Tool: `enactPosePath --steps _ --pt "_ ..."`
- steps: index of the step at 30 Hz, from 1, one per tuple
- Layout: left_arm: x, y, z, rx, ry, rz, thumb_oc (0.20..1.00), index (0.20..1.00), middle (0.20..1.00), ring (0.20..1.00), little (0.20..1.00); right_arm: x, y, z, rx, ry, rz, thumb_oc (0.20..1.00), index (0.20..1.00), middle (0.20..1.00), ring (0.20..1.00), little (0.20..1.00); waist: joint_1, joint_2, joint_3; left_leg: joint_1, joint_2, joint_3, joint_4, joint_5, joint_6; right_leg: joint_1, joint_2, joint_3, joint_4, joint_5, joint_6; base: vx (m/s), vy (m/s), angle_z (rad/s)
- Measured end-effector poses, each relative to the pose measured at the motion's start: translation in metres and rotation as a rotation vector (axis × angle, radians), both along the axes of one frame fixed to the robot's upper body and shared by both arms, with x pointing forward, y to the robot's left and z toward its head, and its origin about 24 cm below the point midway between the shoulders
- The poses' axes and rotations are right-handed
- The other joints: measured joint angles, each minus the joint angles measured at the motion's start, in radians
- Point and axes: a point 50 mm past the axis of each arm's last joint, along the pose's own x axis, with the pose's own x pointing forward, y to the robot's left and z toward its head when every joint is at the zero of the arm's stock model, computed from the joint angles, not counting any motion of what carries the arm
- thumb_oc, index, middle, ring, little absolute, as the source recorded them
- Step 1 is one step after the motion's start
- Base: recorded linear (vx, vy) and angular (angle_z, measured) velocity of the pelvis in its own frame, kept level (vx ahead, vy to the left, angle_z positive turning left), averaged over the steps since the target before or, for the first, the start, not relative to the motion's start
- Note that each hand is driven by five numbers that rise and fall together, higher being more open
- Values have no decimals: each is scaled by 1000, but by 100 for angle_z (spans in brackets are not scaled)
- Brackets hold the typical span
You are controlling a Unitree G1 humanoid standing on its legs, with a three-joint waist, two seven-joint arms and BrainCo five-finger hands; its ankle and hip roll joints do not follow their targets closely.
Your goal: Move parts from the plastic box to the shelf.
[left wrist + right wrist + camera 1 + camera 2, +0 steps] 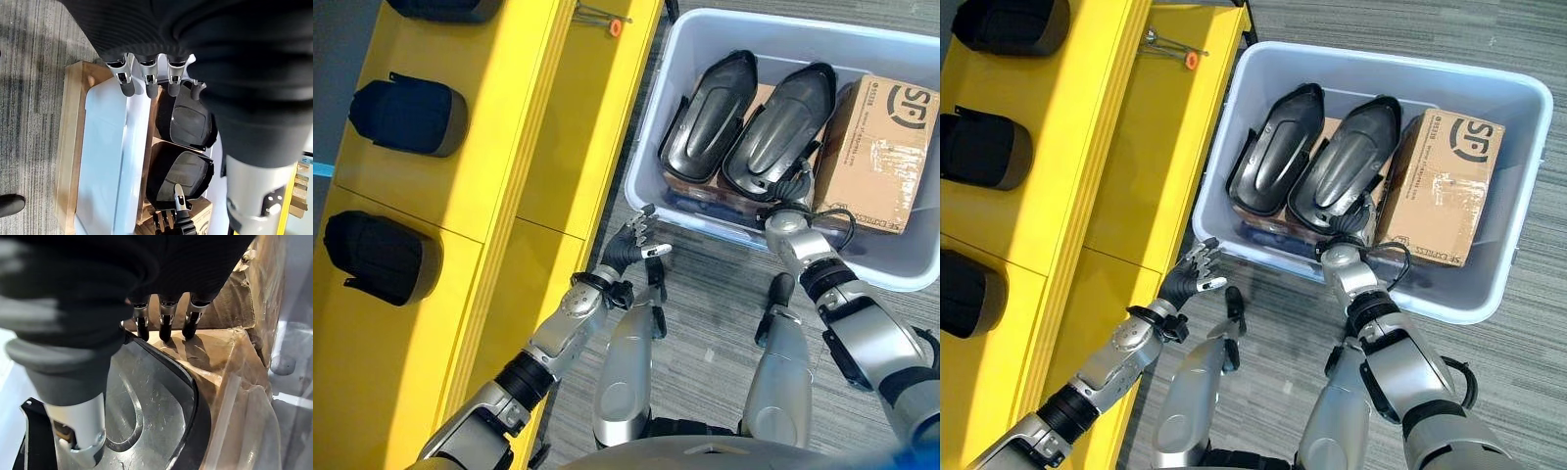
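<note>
While reaching down over the near wall of the plastic box (pixel 700 223), right hand (pixel 166 318) hovering with straight, relaxed fingers over the near end of the right-hand black part (pixel 781 129), thumb over the part's top face, nothing gripped yet as far as the wrist view shows. Left hand (pixel 634 242) loosely open and holding nothing, poised outside the box just beside its near-left corner, between box and yellow shelf (pixel 489 157). Inside the box: two glossy black moulded parts side by side, the left one (pixel 705 116) lying close to its neighbour, both resting on top of cardboard boxes, with a cardboard carton (pixel 879 149) standing against the right wall. On the shelf: three dark parts (pixel 409 116) already lined up along its far-left edge, plus a small tool with an orange tip (pixel 603 18) near the top. Judged as the start of another pick, with two parts left to move. Risks from here: smooth curved shell likely to slip from a shallow pinch at its end; lifting the right part likely to tip or drag the left one lying close beside it; fingers close to the carton, so a snag there possible; box wall in the wrist's path on the way out, so a low swing towards the shelf apt to knock the part loose.
</note>
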Motion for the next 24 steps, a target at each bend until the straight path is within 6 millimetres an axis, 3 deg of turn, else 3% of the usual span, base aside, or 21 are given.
enactPosePath --steps 16,20,24 --pt "4 -3 5 5 -13 18 1000 1000 1000 1000 1000 3 -18 16 230 -131 -150 1000 1000 1000 1000 1000 9 3 0 -43 -2 -10 1 9 -1 -46 -3 -3 16 -5 -4 -4 18 2" --pt "3 -5 5 -1 -9 13 1000 1000 1000 1000 1000 2 -16 24 130 -203 -119 1000 1000 1000 1000 1000 4 4 -1 -66 -3 -4 -2 14 1 -77 -4 4 17 -3 -6 6 60 -3" --pt "0 -9 1 -14 6 18 1000 1000 1000 1000 1000 -1 8 41 18 -311 -14 1000 1000 1000 1000 1000 -7 5 -1 -66 -6 11 -4 18 4 -91 -4 21 22 -1 -4 15 55 -10"
